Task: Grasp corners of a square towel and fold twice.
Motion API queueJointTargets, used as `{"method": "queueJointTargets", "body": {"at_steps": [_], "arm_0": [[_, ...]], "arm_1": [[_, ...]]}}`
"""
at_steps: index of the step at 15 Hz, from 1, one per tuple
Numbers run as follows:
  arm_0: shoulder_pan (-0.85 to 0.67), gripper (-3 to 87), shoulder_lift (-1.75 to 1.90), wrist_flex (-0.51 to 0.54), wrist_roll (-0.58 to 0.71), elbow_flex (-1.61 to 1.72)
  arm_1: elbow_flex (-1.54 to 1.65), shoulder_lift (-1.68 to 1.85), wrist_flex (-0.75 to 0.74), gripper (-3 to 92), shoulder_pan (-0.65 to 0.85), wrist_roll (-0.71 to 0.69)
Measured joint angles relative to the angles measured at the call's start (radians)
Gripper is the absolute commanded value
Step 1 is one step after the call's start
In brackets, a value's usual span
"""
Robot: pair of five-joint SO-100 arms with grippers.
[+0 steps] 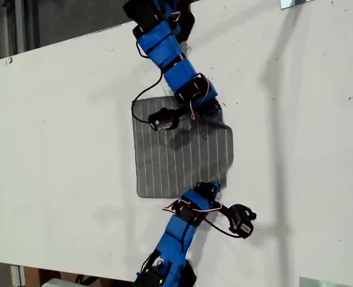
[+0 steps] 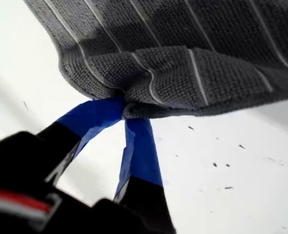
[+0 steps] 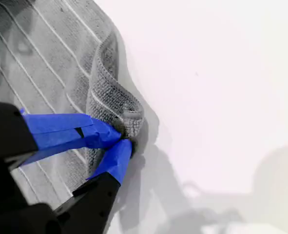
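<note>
The grey striped towel (image 1: 182, 156) lies mostly flat on the white table (image 1: 63, 149). My first gripper (image 1: 215, 187) belongs to the arm entering from the exterior view's top. It is shut on the towel's corner at the exterior view's upper right. In the first wrist view its blue-taped fingers (image 2: 139, 146) pinch the bunched edge of the towel (image 2: 182, 63), lifted slightly off the table. My second gripper (image 1: 217, 112), on the arm from the exterior view's bottom, is shut on the lower right corner. There the towel (image 3: 36, 63) rises into a small ridge at the gripper's tips (image 3: 123, 137).
The table's far edge (image 1: 68, 40) runs along the exterior view's top left. Its near edge (image 1: 57, 266) crosses the bottom left. Metal pieces sit at the top right (image 1: 295, 3) and bottom right (image 1: 322, 282). A black wrist camera (image 1: 242, 222) hangs beside the first arm.
</note>
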Motion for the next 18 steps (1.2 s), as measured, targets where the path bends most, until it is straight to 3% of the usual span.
{"method": "queueJointTargets", "body": {"at_steps": [4,7,13,18], "arm_0": [[-0.002,-0.3,-0.002,0.225,0.041,-0.224],[0.000,-0.3,-0.002,0.334,0.080,-0.339],[-0.037,-0.3,0.074,0.451,0.155,-0.376],[-0.176,-0.3,0.230,0.515,0.288,-0.376]], "arm_1": [[-0.017,0.097,0.095,-0.1,0.023,-0.029],[-0.038,0.167,0.161,-0.1,0.061,-0.060],[-0.081,0.232,0.258,-0.1,0.147,-0.118],[-0.081,0.333,0.301,-0.1,0.284,-0.184]]}}
